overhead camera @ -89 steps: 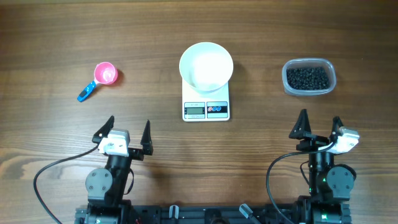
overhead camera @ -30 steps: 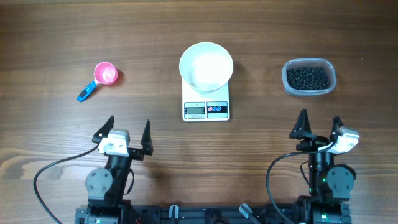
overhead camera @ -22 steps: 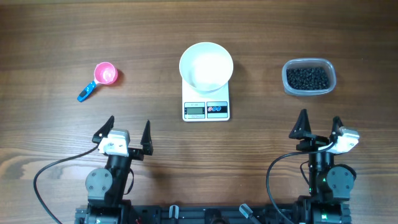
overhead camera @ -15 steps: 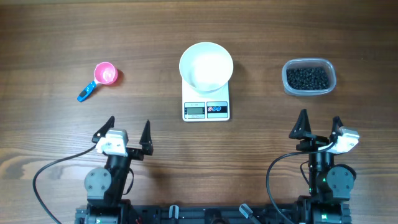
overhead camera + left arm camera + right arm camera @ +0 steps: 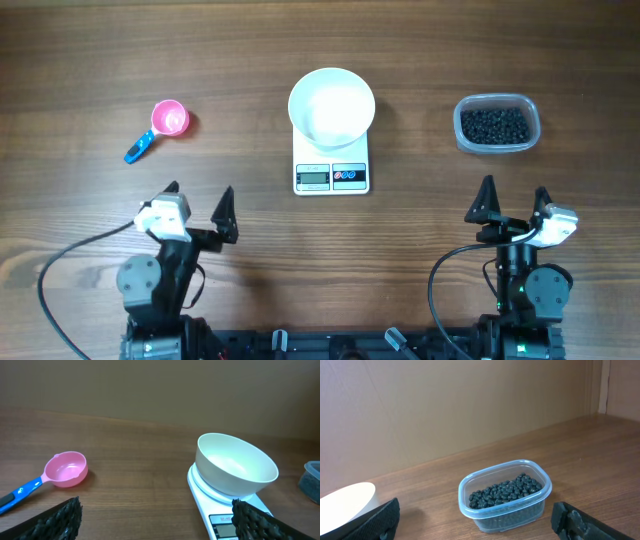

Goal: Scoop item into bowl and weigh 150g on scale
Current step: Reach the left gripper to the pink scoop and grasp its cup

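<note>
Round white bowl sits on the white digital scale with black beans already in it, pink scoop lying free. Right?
No: the round white bowl on the white digital scale is empty, as the left wrist view shows. The black beans are in the clear plastic tub. The pink scoop does lie free.

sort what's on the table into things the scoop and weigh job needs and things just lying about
For the job:
- round white bowl, sitting on the small white digital scale
- tiny black beans in the clear plastic tub
- small pink scoop with a blue handle

Just lying about:
- only the robot's black cables
</note>
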You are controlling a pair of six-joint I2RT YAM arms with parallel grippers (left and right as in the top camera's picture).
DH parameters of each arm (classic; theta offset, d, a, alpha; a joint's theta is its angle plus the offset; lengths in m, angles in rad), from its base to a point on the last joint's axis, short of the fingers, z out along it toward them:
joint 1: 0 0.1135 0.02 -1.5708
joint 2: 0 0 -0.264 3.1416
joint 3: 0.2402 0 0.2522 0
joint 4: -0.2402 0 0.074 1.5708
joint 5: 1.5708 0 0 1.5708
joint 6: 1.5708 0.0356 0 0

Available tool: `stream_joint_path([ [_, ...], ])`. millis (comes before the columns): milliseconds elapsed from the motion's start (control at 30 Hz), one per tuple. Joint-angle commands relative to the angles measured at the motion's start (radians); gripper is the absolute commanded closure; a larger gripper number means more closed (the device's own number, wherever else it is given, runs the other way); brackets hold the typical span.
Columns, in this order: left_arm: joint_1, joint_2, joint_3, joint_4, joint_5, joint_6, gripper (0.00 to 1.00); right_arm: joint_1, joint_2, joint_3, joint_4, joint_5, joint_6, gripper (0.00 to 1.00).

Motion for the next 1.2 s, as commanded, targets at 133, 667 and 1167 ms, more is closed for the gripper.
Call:
stream_joint_path([
  [133, 0.032, 0.296, 0.179, 0.004, 0.016, -0.005, 0.00, 0.002, 0.006, -0.001, 0.005, 0.017, -0.018, 0.00],
  [667, 0.247, 1.066, 0.787, -0.384, 0.237, 0.148, 0.00, 0.002, 0.006, -0.001, 0.005, 0.017, -0.018, 0.00],
  [1167, 0.265, 1.176, 0.828, -0.389, 0.003, 0.321, 0.00, 0.002, 0.006, -0.001, 0.005, 0.016, -0.018, 0.00],
])
